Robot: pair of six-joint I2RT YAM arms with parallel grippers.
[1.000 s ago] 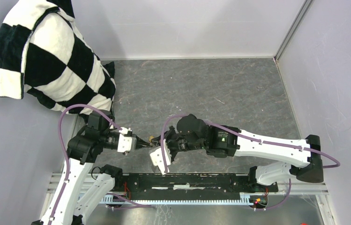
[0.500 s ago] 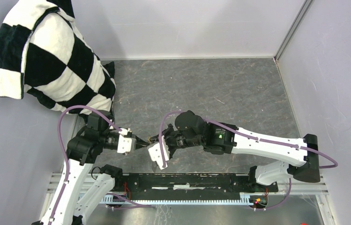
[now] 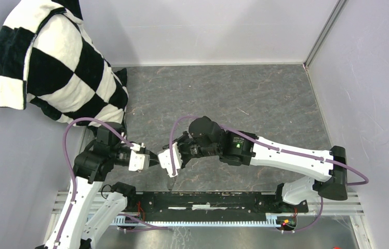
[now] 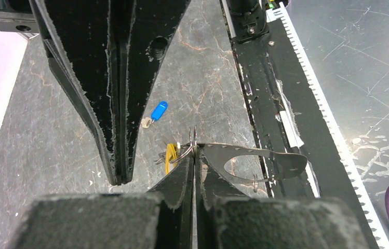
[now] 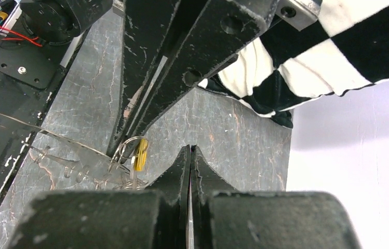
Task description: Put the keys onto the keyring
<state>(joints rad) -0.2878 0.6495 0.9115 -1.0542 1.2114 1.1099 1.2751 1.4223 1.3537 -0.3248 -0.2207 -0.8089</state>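
Grey marbled table [image 3: 244,98], pale walls. A black-and-white checked cloth [image 3: 52,62] is heaped in the upper left of the overhead view.

Left gripper [image 4: 194,165]: jaws pressed right together, pinching the wire of the keyring [image 4: 194,141], which shows edge-on just above the tips at lower centre of the left wrist view. The yellow key [image 4: 170,158] hangs against the ring's left side; threaded or merely touching, cannot tell. A thin flat grey blade [image 4: 265,158] with a hole sticks out rightward from the pinch. Whether it is part of the ring is unclear.

Right gripper [image 5: 190,153]: fingers together, no gap, nothing visible between them. It stands just beside the ring, not touching it as far as either wrist view shows.

The blue key [image 4: 158,111] lies flat on the table, above and left of the ring in the left wrist view, apart from both grippers.

Judgement: the yellow key looks near done, the blue one not begun. To do this well, the left should hold the ring steady and off the table, with its split turned toward the right arm. The right must open, grip the blue key so its hole is left clear, then slide it along the wire rather than push square on. The loop looks likely to flex.

Hidden: in the overhead view the two wrists bury the ring and keys. The ring's opening cannot be made out anywhere. The yellow key's blade is mostly behind the left fingers.
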